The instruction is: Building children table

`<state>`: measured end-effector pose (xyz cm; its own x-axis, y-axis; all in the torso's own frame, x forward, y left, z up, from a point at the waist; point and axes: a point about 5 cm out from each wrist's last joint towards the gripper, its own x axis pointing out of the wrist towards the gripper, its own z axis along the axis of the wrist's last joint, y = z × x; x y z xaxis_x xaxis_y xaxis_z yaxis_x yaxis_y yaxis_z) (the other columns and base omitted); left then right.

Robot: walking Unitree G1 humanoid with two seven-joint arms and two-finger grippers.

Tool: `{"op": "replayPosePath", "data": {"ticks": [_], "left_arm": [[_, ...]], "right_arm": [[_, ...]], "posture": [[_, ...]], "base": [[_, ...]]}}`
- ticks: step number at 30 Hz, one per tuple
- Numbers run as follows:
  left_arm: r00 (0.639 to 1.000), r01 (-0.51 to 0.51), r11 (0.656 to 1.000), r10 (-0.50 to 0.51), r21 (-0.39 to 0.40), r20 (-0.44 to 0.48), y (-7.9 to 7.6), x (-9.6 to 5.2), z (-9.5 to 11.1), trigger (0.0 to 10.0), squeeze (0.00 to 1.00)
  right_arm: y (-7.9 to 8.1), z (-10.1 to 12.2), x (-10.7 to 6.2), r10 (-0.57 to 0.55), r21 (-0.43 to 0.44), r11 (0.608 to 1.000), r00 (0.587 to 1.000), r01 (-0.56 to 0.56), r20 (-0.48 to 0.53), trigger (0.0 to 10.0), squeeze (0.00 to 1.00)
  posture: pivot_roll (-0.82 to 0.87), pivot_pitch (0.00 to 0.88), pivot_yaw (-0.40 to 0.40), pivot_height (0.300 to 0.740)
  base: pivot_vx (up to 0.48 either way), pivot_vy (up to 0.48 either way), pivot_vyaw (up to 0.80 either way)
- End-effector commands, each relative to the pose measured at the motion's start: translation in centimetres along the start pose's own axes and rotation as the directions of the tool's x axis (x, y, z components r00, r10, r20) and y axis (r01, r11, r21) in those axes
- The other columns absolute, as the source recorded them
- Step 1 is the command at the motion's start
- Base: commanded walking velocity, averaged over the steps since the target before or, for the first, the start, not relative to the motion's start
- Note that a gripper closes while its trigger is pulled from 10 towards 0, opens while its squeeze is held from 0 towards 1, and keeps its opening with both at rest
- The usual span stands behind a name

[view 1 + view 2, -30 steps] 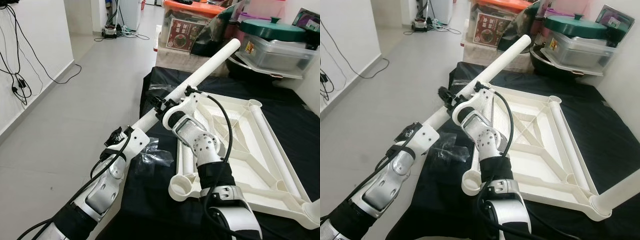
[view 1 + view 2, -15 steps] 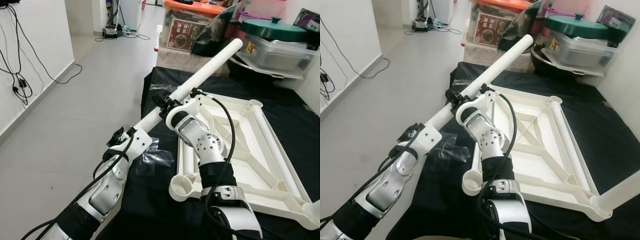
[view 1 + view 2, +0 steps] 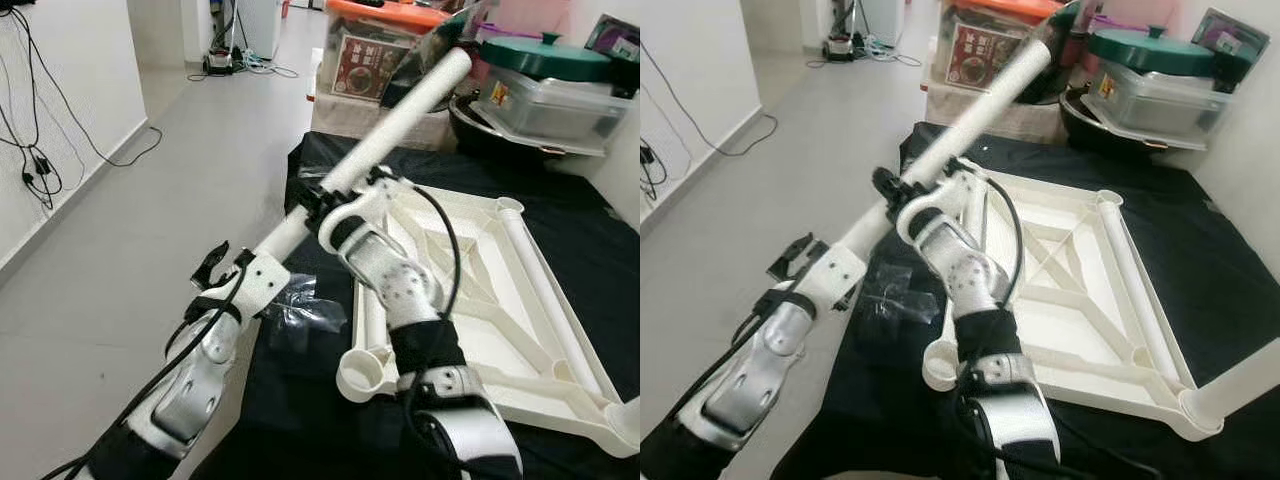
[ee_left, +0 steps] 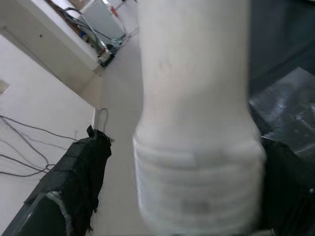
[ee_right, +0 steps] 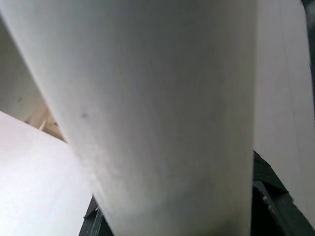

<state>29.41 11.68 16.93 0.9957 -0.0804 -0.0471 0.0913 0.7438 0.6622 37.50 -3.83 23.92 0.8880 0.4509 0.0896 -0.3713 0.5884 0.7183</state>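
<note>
the robot holds a long white table leg (image 3: 400, 120) up in the air, slanting from low on its left to high near the boxes (image 3: 375, 55) at the back. the right arm alone holds it. the right claw (image 3: 322, 198) is wrapped around the middle of the leg, fingers closed on it, with the right arm bent up from the elbow. the left claw (image 3: 222, 265) sits at the low end of the leg; in the left wrist view the ribbed end of the leg lies between the black fingers (image 4: 74, 172), but they are open and do not pinch it. the left arm reaches forward and up. the white table frame (image 3: 520, 300) lies upside down on the black cloth (image 3: 300, 420), with one leg already lying along its right side. an open round socket (image 3: 362, 375) waits at the near corner, just below the right arm. my guess is the leg must swing down and go into that socket next.
</note>
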Motion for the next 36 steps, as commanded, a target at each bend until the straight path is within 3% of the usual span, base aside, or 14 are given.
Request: {"op": "replayPosePath", "data": {"ticks": [1,3,4,6,12,13,16,18,20,21,24,28,36], "left_arm": [[1.000,0.000,1.000,0.000,0.010,-0.007,0.2,-0.2,-0.1,10.0,1.00],[1.000,-0.007,1.000,0.007,0.010,-0.001,0.6,-0.5,0.1,10.0,1.00],[1.000,-0.002,0.999,0.003,-0.052,0.023,0.8,-0.8,0.6,10.0,0.00],[0.998,0.048,0.985,-0.042,-0.164,0.040,0.4,-1.4,0.5,10.0,0.00],[0.997,0.081,0.975,-0.076,-0.206,0.029,-0.3,-2.2,-0.4,10.0,0.00],[0.996,0.090,0.968,-0.087,-0.234,0.022,-0.4,-2.5,-0.7,10.0,0.00],[0.996,0.092,0.960,-0.092,-0.266,0.013,-0.3,-2.9,-1.1,10.0,0.00],[0.996,0.076,0.954,-0.085,-0.291,-0.017,0.4,-3.6,-2.2,10.0,0.00],[0.996,0.071,0.953,-0.083,-0.294,-0.029,0.8,-4.0,-2.7,10.0,0.00],[0.996,0.071,0.953,-0.083,-0.294,-0.029,0.8,-4.0,-2.7,10.0,0.00],[0.995,0.094,0.945,-0.102,-0.312,-0.007,0.8,-4.4,-2.8,10.0,0.00],[0.993,0.118,0.939,-0.121,-0.322,0.009,0.5,-4.5,-2.8,10.0,0.00],[0.993,0.114,0.901,-0.109,-0.418,0.036,0.7,-4.7,-2.6,10.0,0.00]], "right_arm": [[0.7,-0.4,0.3,0.021,0.006,1.000,1.000,-0.021,0.007,0.0,0.00],[0.2,0.8,0.4,0.007,-0.037,0.999,0.999,-0.005,0.047,0.0,0.00],[-0.6,3.0,0.6,-0.019,-0.105,0.994,0.992,0.032,0.125,0.0,0.00],[-1.1,6.2,0.5,-0.047,-0.184,0.978,0.967,0.095,0.249,0.0,0.00],[-0.5,8.0,0.2,0.013,-0.198,0.979,0.950,0.052,0.312,0.0,0.00],[0.2,8.2,0.1,0.084,-0.240,0.971,0.946,-0.007,0.313,0.0,0.00],[1.0,8.1,-0.1,0.173,-0.280,0.956,0.941,-0.090,0.289,0.0,0.00],[2.0,7.3,-0.4,0.322,-0.338,0.910,0.923,-0.240,0.210,0.0,0.00],[2.3,6.5,-0.4,0.395,-0.357,0.877,0.906,-0.321,0.154,0.0,0.00],[2.3,6.5,-0.4,0.395,-0.357,0.877,0.906,-0.321,0.154,0.0,0.00],[2.6,5.4,-0.5,0.466,-0.392,0.829,0.880,-0.399,0.093,0.0,0.00],[2.7,5.1,-0.6,0.484,-0.393,0.818,0.872,-0.420,0.075,0.0,0.00],[2.3,4.9,-0.9,0.506,-0.397,0.801,0.861,-0.449,0.048,0.0,0.00]], "posture": [[0.16,0.000,-0.147,0.740],[0.16,0.000,-0.148,0.740],[0.16,0.000,-0.151,0.740],[0.16,0.000,-0.151,0.740],[0.16,0.000,-0.147,0.740],[0.16,0.000,-0.143,0.740],[0.15,0.000,-0.141,0.740],[0.16,0.000,-0.155,0.740],[0.16,0.000,-0.157,0.740],[0.16,0.000,-0.157,0.740],[0.16,0.000,-0.155,0.740],[0.16,0.000,-0.156,0.740],[0.15,0.000,-0.149,0.740]], "base": [[0.000,0.000,0.00],[0.000,0.000,0.00],[0.000,0.000,0.00],[0.000,0.000,0.00],[0.000,0.000,0.00],[0.000,0.000,0.00],[0.000,0.000,0.00],[0.000,0.000,0.00],[0.000,0.000,0.00],[0.000,0.000,0.00],[0.000,0.000,0.00],[0.000,0.000,0.00],[0.000,0.000,0.00]]}}
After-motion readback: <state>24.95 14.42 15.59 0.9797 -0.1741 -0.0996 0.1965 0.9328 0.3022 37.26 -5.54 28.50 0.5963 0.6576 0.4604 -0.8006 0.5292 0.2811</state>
